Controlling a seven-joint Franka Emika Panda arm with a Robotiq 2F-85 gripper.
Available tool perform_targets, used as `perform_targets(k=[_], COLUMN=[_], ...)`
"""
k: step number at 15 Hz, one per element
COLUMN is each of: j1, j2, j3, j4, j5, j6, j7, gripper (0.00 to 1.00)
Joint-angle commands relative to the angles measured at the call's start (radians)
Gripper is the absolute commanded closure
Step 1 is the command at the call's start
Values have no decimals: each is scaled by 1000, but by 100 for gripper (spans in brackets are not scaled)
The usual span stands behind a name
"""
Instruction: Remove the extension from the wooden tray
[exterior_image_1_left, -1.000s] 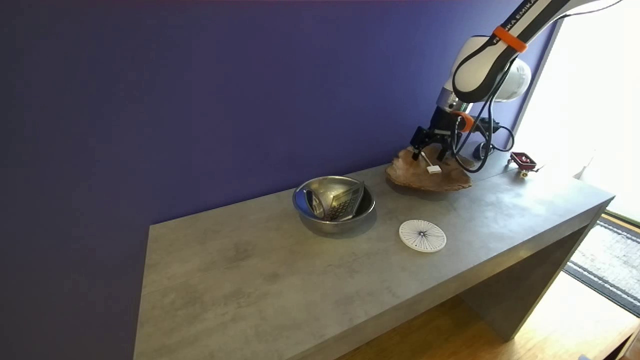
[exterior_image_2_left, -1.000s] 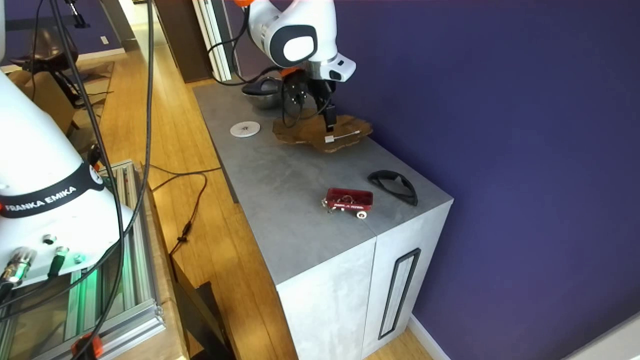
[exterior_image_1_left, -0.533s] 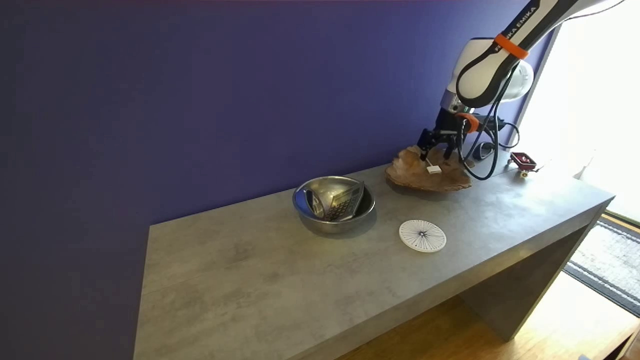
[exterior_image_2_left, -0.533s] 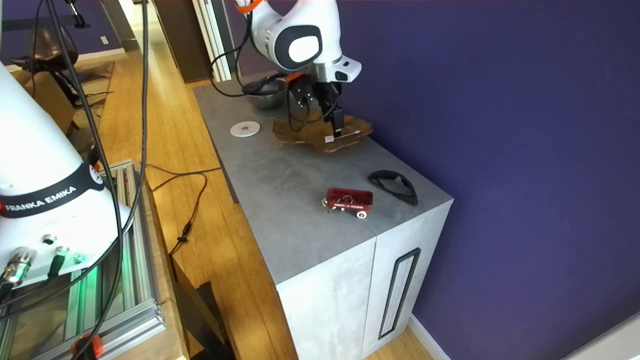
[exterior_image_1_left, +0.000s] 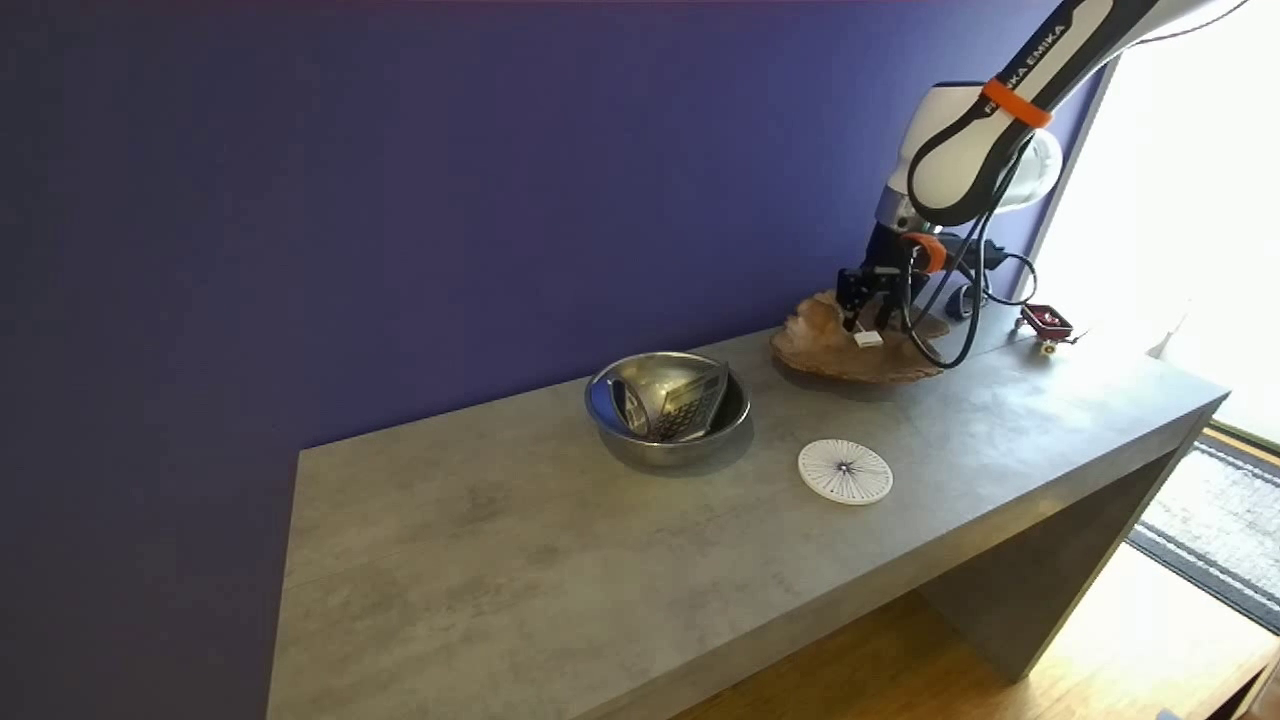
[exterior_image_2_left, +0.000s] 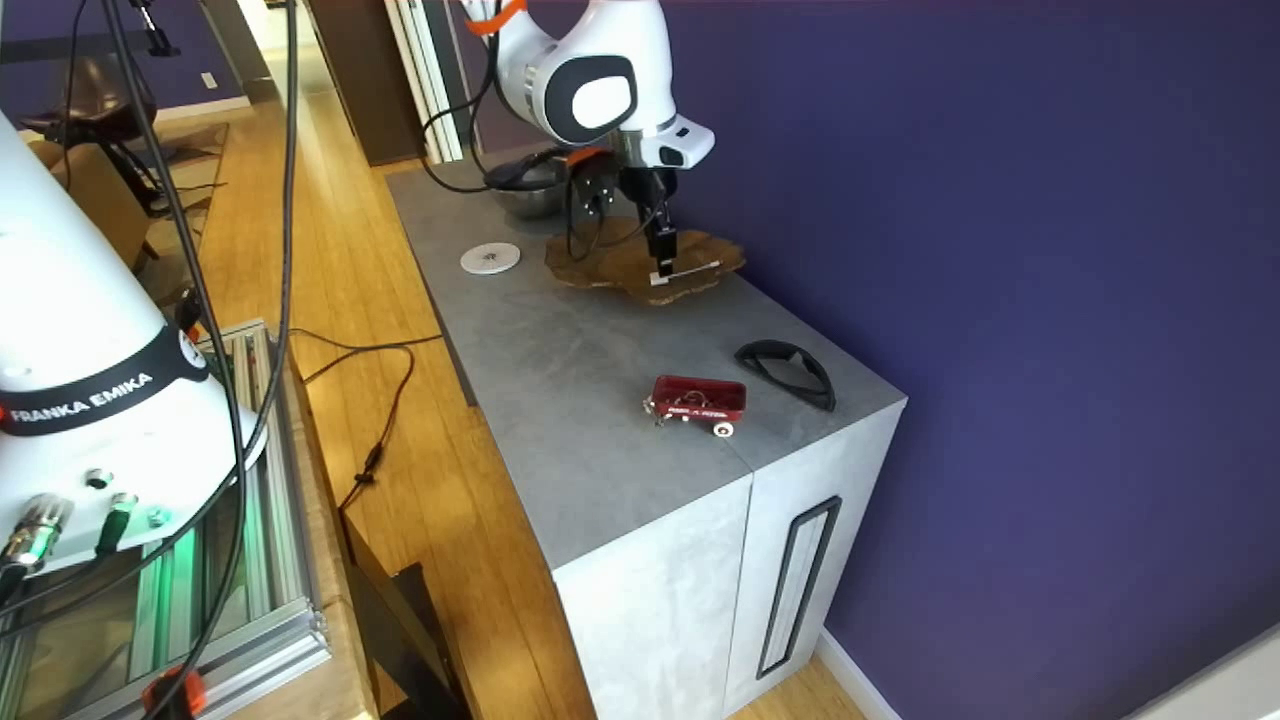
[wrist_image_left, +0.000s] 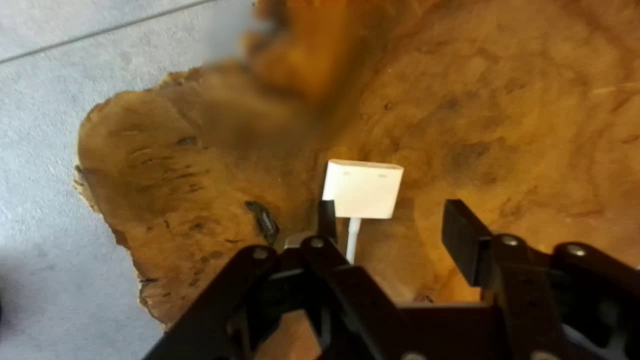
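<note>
The extension, a white adapter block with a thin white cable, lies inside the wooden tray. The tray, a reddish-brown dish with an irregular rim, also shows in both exterior views. The extension shows there as a small white piece. My gripper points down over the tray, open, with nothing held. In the wrist view the left finger overlaps the block's lower left corner; the right finger stands apart from it. Contact cannot be told. The gripper also shows in both exterior views. The cable's far part is hidden in the wrist view.
A steel bowl holding a grater stands beside the tray. A flat white disc lies nearer the table's front edge. A red toy wagon and a black curved object lie at the other end. A purple wall runs behind.
The gripper moved sideways toward the cable, then partly back, and came down closer to the extension. The extension and tray have not moved.
</note>
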Motion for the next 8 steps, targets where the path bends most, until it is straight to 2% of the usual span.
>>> perform_targets(k=[1, 4, 5, 6, 8], j1=[56, 106, 119, 132, 155], j2=[27, 50, 58, 65, 81], j3=[-60, -117, -132, -144, -165], j4=[20, 34, 39, 45, 55], j5=[-22, -33, -35, -37, -43], j6=[47, 78, 82, 84, 86], j7=[80, 117, 125, 131, 143], gripper=[40, 45, 55, 57, 73])
